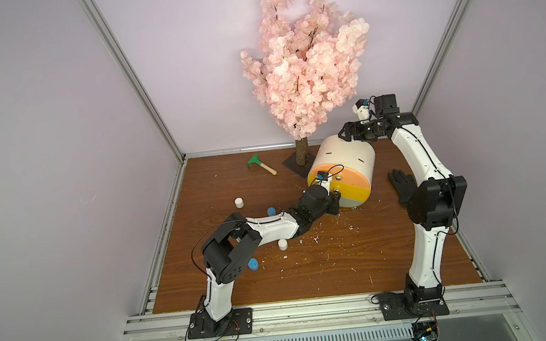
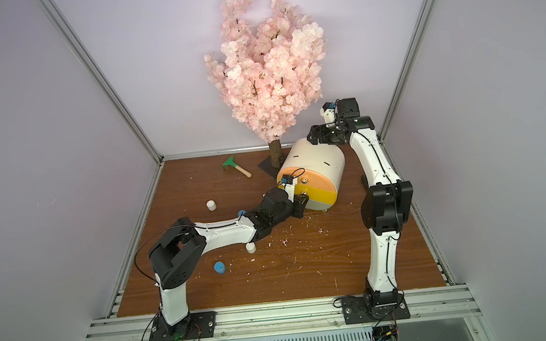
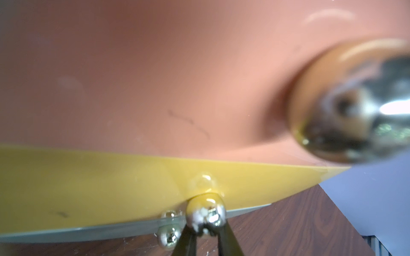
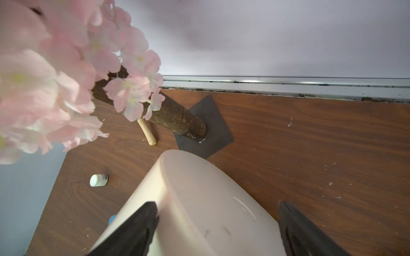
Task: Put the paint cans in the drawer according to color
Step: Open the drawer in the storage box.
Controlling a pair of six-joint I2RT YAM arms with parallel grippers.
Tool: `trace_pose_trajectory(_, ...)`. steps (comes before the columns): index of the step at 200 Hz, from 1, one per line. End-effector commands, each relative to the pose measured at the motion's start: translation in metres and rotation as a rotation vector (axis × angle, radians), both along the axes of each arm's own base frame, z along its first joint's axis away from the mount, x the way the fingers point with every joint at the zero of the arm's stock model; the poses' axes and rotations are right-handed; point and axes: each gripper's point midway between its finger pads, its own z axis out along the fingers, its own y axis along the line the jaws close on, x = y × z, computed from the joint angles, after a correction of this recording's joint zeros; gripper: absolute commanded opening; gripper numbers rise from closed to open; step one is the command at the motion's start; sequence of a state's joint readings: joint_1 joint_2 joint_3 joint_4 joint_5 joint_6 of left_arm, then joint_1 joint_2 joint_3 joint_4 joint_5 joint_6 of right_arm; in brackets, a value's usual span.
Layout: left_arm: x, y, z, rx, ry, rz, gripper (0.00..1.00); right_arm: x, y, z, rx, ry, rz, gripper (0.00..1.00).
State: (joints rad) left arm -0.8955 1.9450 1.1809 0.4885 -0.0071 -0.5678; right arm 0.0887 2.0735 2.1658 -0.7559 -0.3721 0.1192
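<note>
The drawer cabinet (image 1: pixel 345 157) is a cream drum with peach, yellow and grey fronts, standing at the back of the table by the tree. In the left wrist view my left gripper (image 3: pixel 205 226) is shut on the yellow drawer's knob (image 3: pixel 205 210). All the drawer fronts look closed. My right gripper (image 4: pixel 217 221) stands open over the cabinet's top rear edge (image 4: pixel 199 188). Two white paint cans (image 1: pixel 239 202) (image 1: pixel 46 266) and two blue ones (image 1: pixel 271 211) (image 1: pixel 253 264) stand on the table left of the cabinet. My left arm partly hides one blue can.
A pink blossom tree (image 1: pixel 302 66) on a dark base plate stands just behind the cabinet. A green-headed toy tool (image 1: pixel 260 164) lies at the back left. A black glove (image 1: pixel 403 186) lies to the right of the cabinet. White crumbs litter the wooden table (image 1: pixel 325 268).
</note>
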Motion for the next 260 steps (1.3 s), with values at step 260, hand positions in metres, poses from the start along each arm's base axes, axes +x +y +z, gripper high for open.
trace_pose_trajectory(260, 0.014, -0.004, 0.016, -0.062, -0.011, 0.069, 0.24, -0.015, 0.001, 0.022, -0.001, -0.046, 0.015, 0.91)
